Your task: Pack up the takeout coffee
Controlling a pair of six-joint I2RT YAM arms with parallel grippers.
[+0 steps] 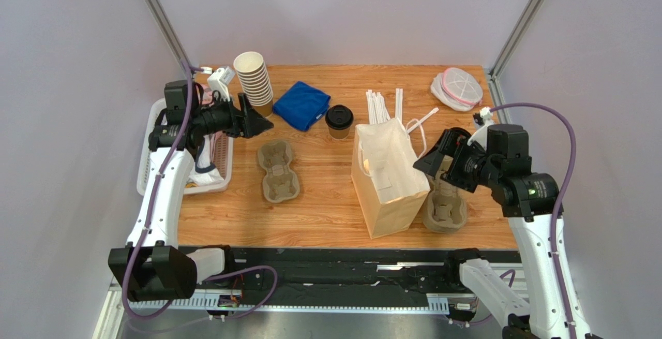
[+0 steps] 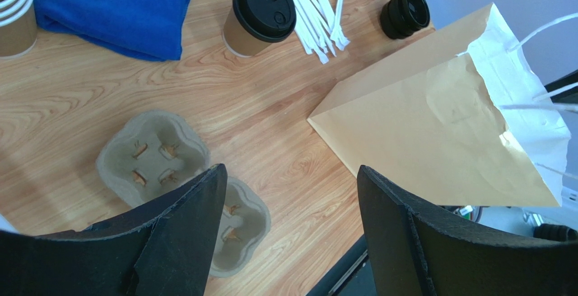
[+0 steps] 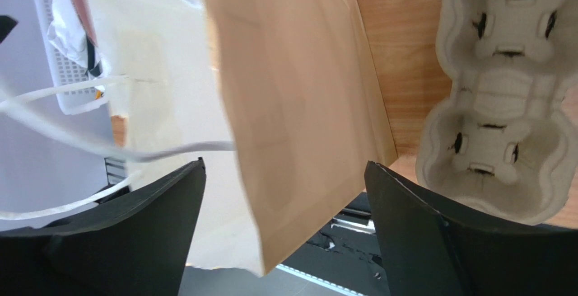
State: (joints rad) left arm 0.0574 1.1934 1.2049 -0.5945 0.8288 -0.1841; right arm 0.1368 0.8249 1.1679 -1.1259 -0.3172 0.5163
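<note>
One coffee cup (image 1: 339,120) stood upright on the counter (image 1: 326,207) between the blue cloth (image 1: 301,104) and the straws (image 1: 381,108), behind the paper bag (image 1: 388,176). The left hand (image 1: 252,118) and right hand (image 1: 435,156) stood wide and empty. The cup was probably light, with a crushable paper wall and a lid (image 2: 263,8) that could pop off. The best hold was judged to be mid-wall, below the lid, with gentle pressure.

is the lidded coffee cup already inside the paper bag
No, the takeout coffee stands on the table between the blue cloth and the paper bag.
</note>
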